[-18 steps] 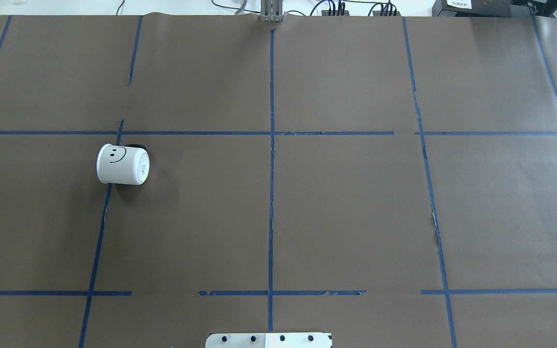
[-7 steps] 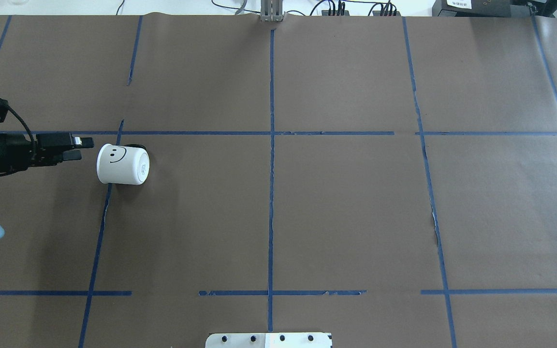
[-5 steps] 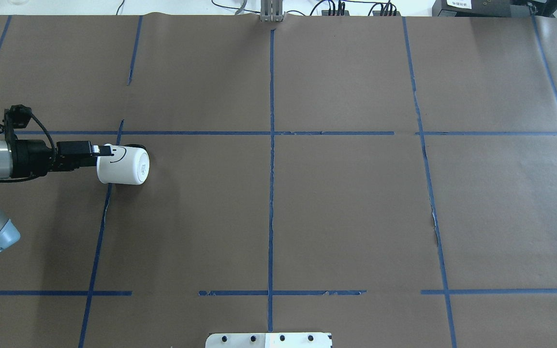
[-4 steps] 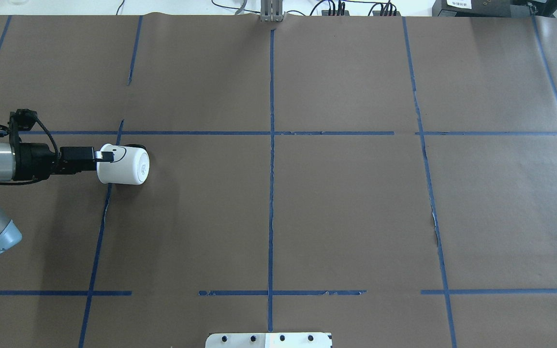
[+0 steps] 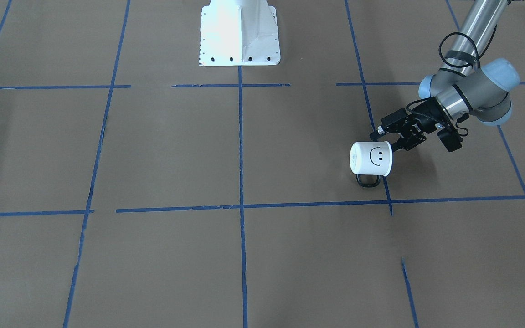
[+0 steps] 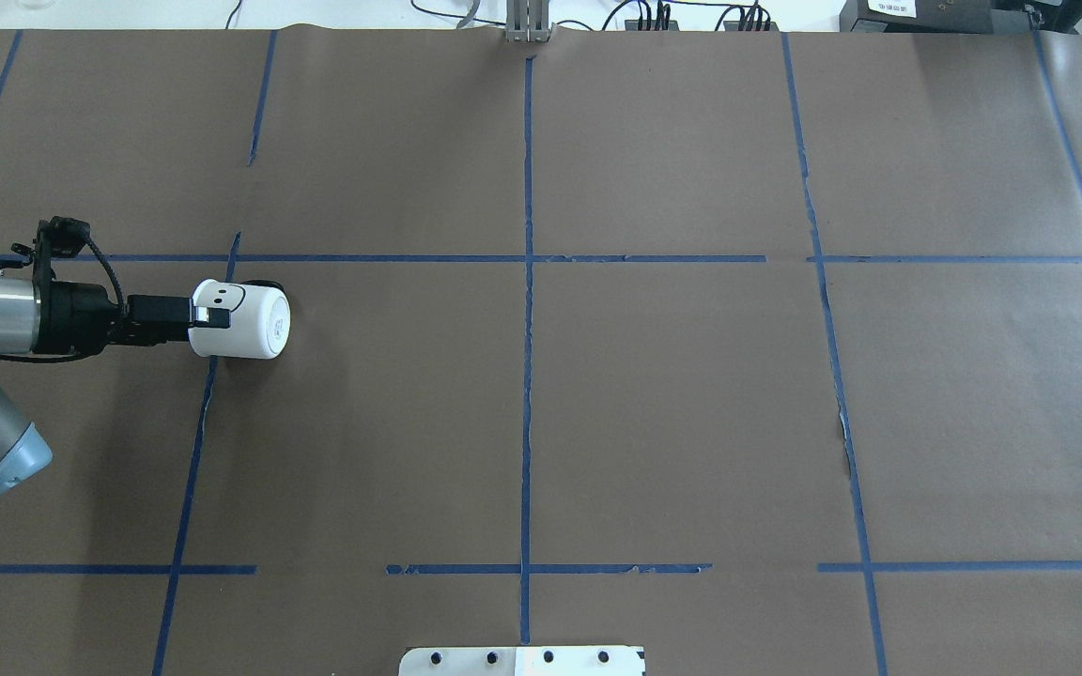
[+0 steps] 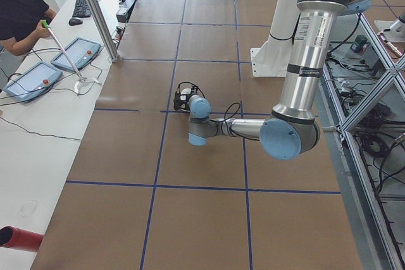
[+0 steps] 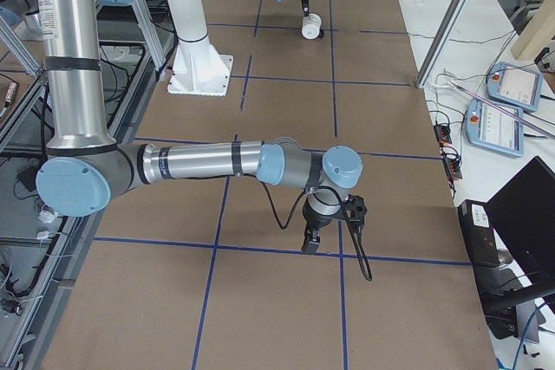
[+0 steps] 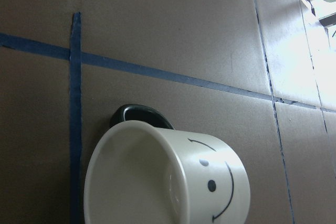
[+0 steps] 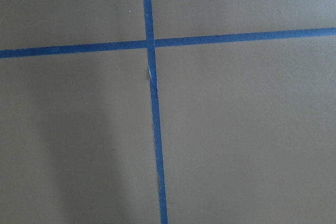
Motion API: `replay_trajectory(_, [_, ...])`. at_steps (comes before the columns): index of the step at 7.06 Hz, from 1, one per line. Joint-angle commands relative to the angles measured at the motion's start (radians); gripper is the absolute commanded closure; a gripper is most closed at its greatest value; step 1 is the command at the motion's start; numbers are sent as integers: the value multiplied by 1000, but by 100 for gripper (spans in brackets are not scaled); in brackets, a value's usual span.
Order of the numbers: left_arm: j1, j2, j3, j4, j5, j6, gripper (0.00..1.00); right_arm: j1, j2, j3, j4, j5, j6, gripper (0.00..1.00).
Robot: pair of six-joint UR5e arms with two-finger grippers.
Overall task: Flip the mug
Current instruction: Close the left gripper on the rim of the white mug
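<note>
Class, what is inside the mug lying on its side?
The mug: bare white inside, nothing visible in it. Its lower part lies outside the wrist view, so unseen.

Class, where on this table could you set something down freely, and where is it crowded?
Bare: the brown squares either side of the centre tape line, between the robot base and the far edge. Crowded: the robot's left side, where the left gripper is at the mug lying on its side.

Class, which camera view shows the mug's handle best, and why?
Front-facing: the handle shows as an open loop beside the mug. Left wrist and overhead catch only a sliver behind the mug; the right view is too small, the left hides it.
</note>
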Motion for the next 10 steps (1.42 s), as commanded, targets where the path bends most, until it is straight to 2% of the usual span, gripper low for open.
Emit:
replay_trajectory(1, [-3, -26, 0, 28, 0, 0, 2, 0, 0, 0, 0, 0, 0, 0])
replay_trajectory(2, [-3, -29, 0, 35, -2, 0, 14, 0, 0, 0, 0, 0, 0, 0])
replay_trajectory(3, [-5, -30, 0, 35, -4, -3, 55, 0, 0, 0, 0, 0, 0, 0])
replay_trajectory(4, [-5, -30, 1, 35, -4, -14, 89, 0, 0, 0, 0, 0, 0, 0])
replay_trajectory(5, [-6, -31, 0, 35, -5, -27, 100, 0, 0, 0, 0, 0, 0, 0])
replay_trajectory(10, [-6, -66, -40, 67, -53, -90, 100, 0, 0, 0, 0, 0, 0, 0])
